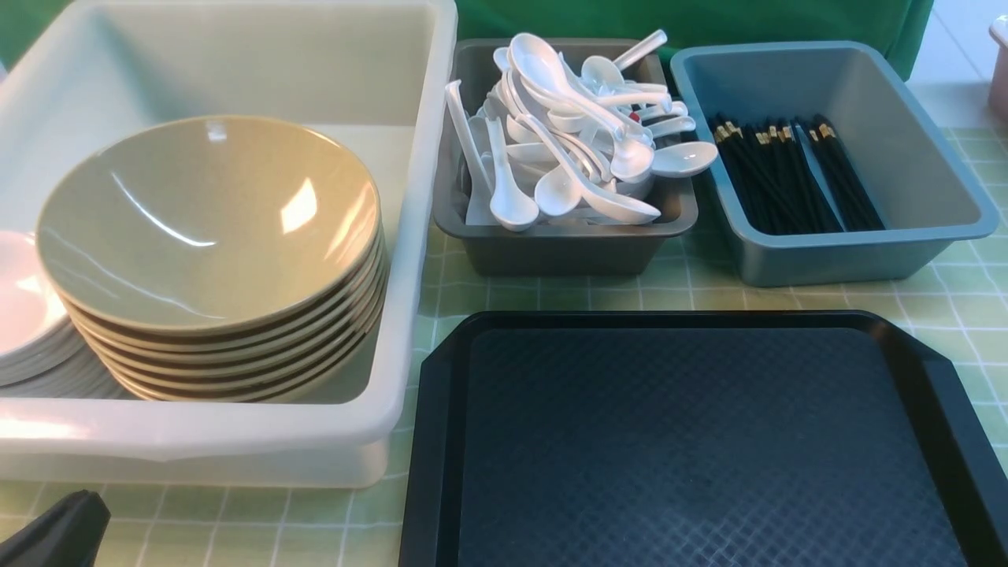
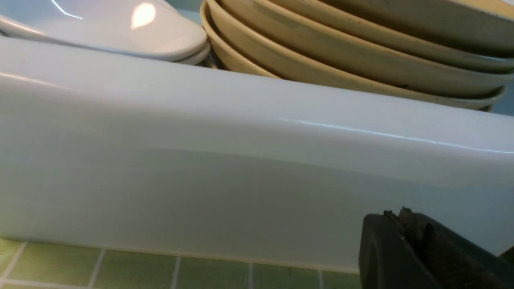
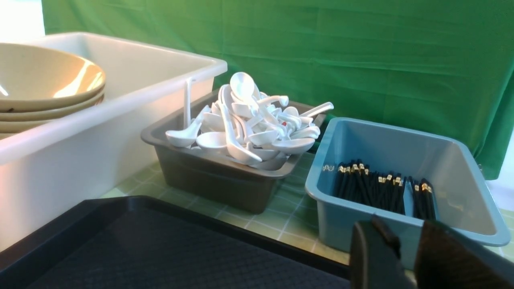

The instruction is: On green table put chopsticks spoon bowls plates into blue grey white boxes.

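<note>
In the front view a white box (image 1: 409, 236) at the left holds a stack of tan bowls (image 1: 213, 228) and white plates (image 1: 24, 315). A grey box (image 1: 551, 252) in the middle is heaped with white spoons (image 1: 575, 134). The blue box (image 1: 929, 142) at the right holds black chopsticks (image 1: 787, 181). My left gripper (image 2: 396, 212) is shut and empty, low beside the white box's near wall (image 2: 200, 168), with the bowls (image 2: 361, 52) and plates (image 2: 120, 28) above the rim. My right gripper (image 3: 403, 222) is open with nothing between its fingers, in front of the blue box (image 3: 333, 216).
A large black tray (image 1: 441, 370) with nothing on it fills the front of the green checked table (image 1: 969, 299). A green cloth (image 3: 361, 52) hangs behind the boxes. A pinkish object (image 1: 1000, 71) shows at the far right edge.
</note>
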Available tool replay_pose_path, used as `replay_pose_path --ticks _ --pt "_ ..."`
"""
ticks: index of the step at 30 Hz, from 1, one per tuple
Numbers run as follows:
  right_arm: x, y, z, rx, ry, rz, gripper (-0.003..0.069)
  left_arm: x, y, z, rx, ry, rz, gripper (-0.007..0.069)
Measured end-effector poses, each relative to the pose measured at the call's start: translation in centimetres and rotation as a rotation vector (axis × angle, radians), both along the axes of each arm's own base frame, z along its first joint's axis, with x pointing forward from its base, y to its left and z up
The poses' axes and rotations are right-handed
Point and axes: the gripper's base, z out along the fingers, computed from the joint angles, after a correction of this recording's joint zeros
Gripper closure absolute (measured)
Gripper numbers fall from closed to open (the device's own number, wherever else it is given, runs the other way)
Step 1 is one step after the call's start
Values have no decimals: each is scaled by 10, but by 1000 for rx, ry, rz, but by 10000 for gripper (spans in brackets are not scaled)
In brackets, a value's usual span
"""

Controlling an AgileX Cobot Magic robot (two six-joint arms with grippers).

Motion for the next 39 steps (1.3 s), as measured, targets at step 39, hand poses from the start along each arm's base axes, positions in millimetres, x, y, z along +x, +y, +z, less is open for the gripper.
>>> replay_pose_path --ticks 39 --pt "16 -15 -67 -71 259 -300 444 0 0 0 -2 0 1 626"
